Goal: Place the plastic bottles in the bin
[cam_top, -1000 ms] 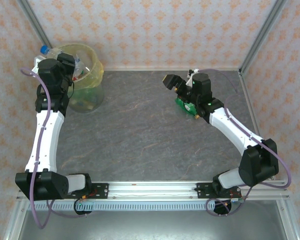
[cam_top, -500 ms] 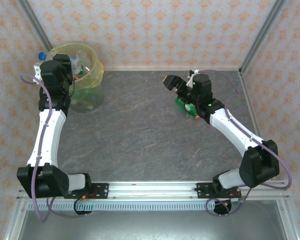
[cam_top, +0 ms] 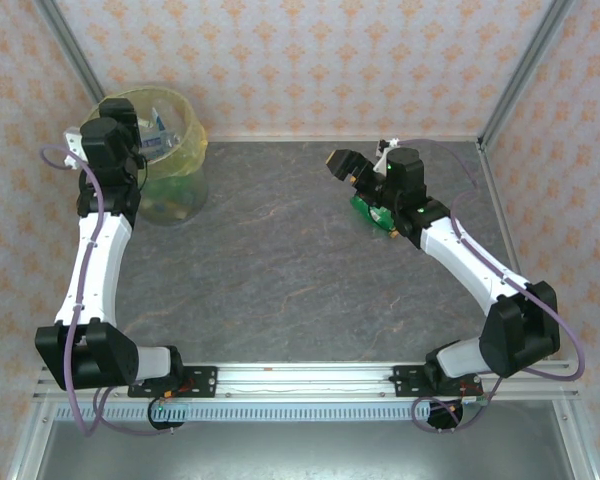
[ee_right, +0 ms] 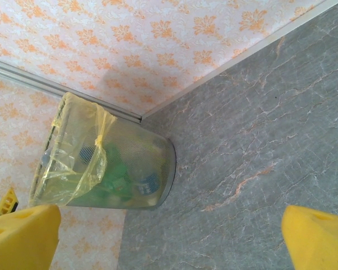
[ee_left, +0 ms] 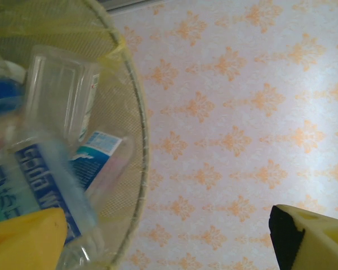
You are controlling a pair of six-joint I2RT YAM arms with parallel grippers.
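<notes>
The bin [cam_top: 194,140], a mesh bucket lined with a yellow bag, stands at the table's far left corner. My left gripper [cam_top: 128,118] hovers over its left rim, open, with nothing between its yellow fingers [ee_left: 23,239]. In the left wrist view a clear bottle with a blue label [ee_left: 40,183] shows blurred inside the bin [ee_left: 136,118], above other clear bottles [ee_left: 59,93]. My right gripper [cam_top: 358,162] is open at the far right, well above a green bottle [cam_top: 372,213] lying on the table under its wrist. From the right wrist view, green and blue-labelled bottles [ee_right: 115,174] show through the bin's mesh [ee_right: 158,154].
Patterned walls close the back and both sides, with metal frame posts [cam_top: 510,80] at the corners. The grey marble tabletop [cam_top: 280,260] stretches between the two arms. A rail [cam_top: 300,378] runs along the near edge at the arm bases.
My left gripper has opened and let go of the clear blue-capped bottle it held at the bin's left rim; the bottle now lies in the bin. The right arm has not moved.
</notes>
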